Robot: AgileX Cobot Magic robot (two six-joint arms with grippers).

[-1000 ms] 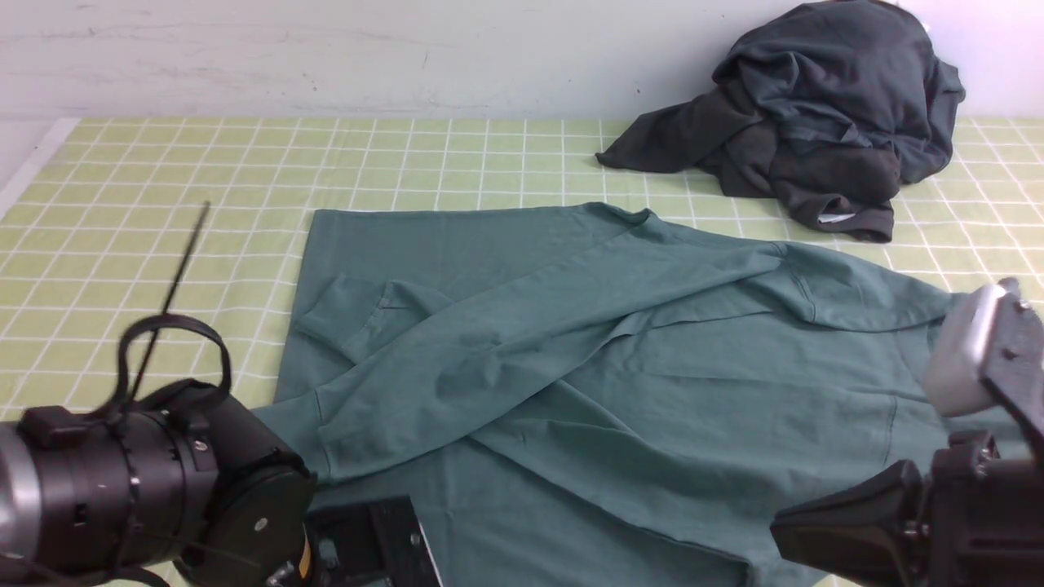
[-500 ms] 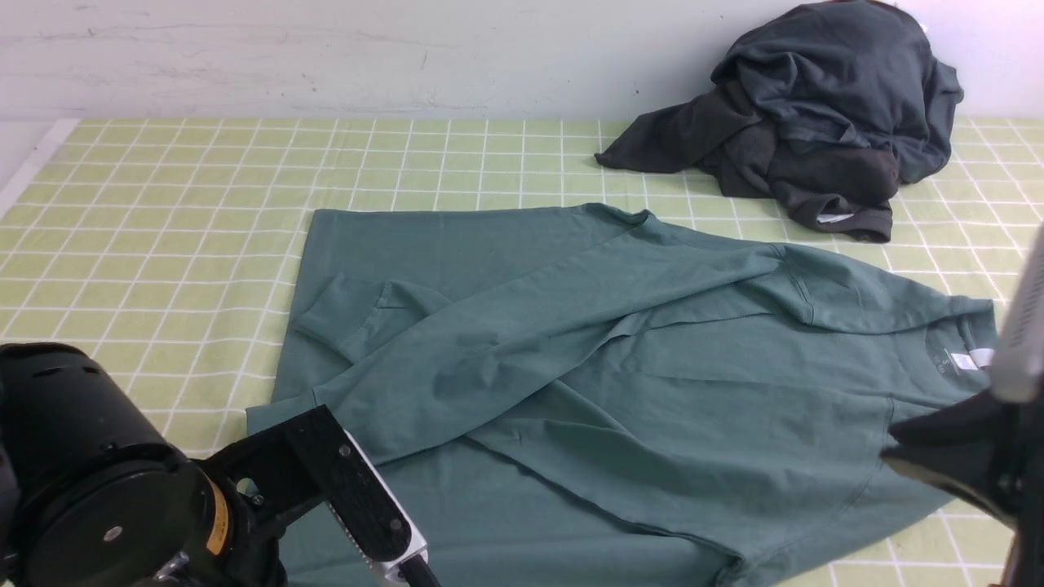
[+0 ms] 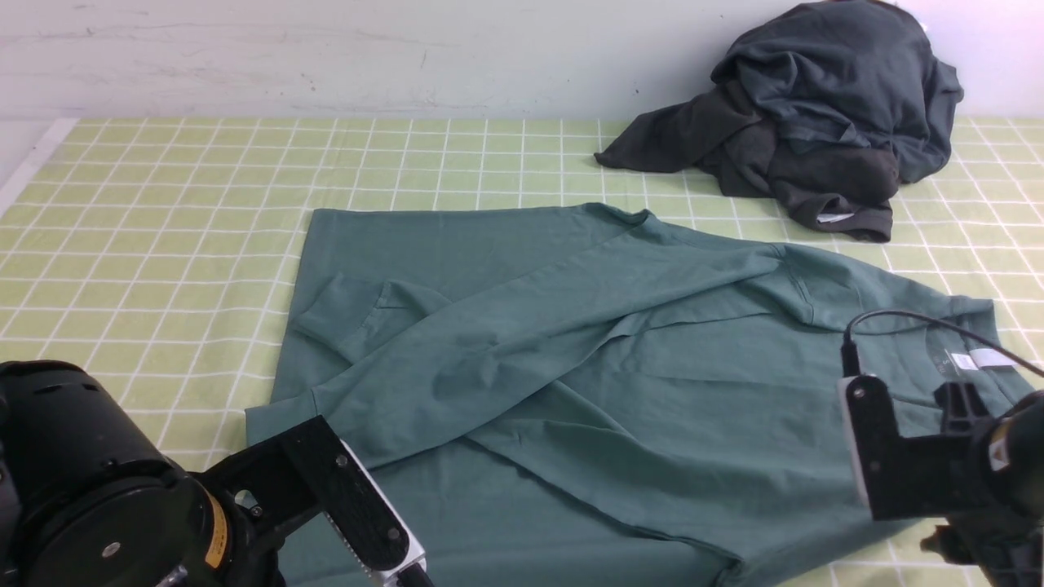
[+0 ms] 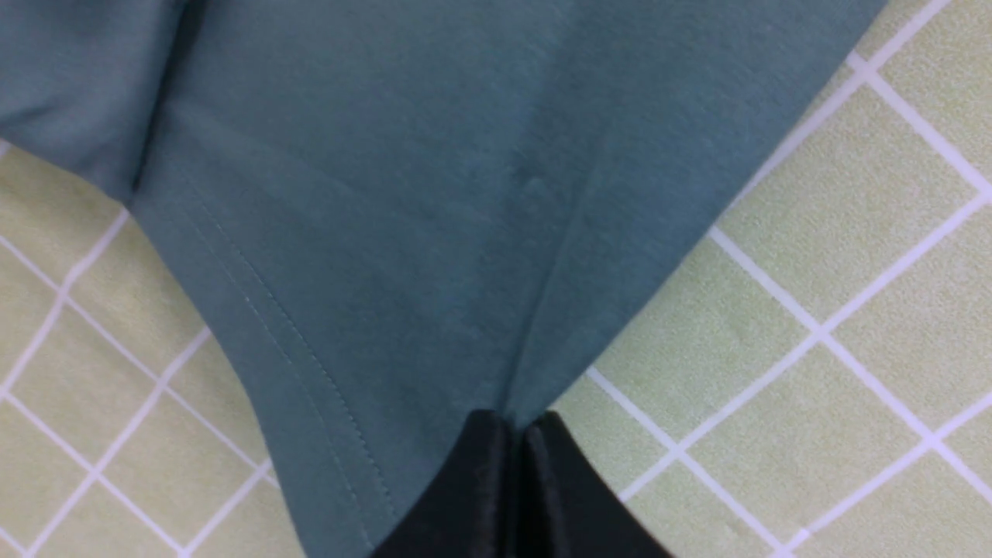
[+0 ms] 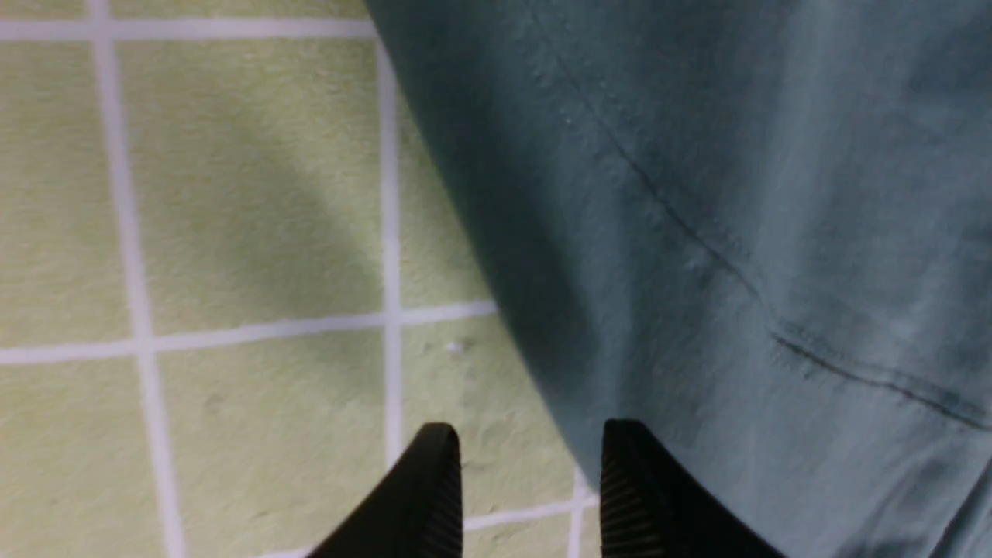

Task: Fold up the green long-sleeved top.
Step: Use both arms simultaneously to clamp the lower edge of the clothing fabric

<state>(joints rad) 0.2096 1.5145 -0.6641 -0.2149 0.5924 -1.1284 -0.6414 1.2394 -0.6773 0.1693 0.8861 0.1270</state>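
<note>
Sleeves crossed in on the muted teal-green cotton long-sleeved top (image 3: 571, 350); body folds pending. Left gripper (image 4: 515, 438) clamped on its 7 o'clock hem corner; right gripper (image 5: 531, 465) jaws apart at 4 o'clock.

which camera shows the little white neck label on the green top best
The front view: the white neck label shows clearly inside the collar of the green top. Both wrist views show only its plain fabric up close, no label.

we are pinching the green long-sleeved top (image 4: 403, 201) in our left gripper (image 4: 518, 425), jaws pressed together, the left arm (image 3: 90, 489) sitting low. our right gripper (image 5: 528, 446) is hanging with jaws parted, right arm (image 3: 905, 469) low too.
</note>
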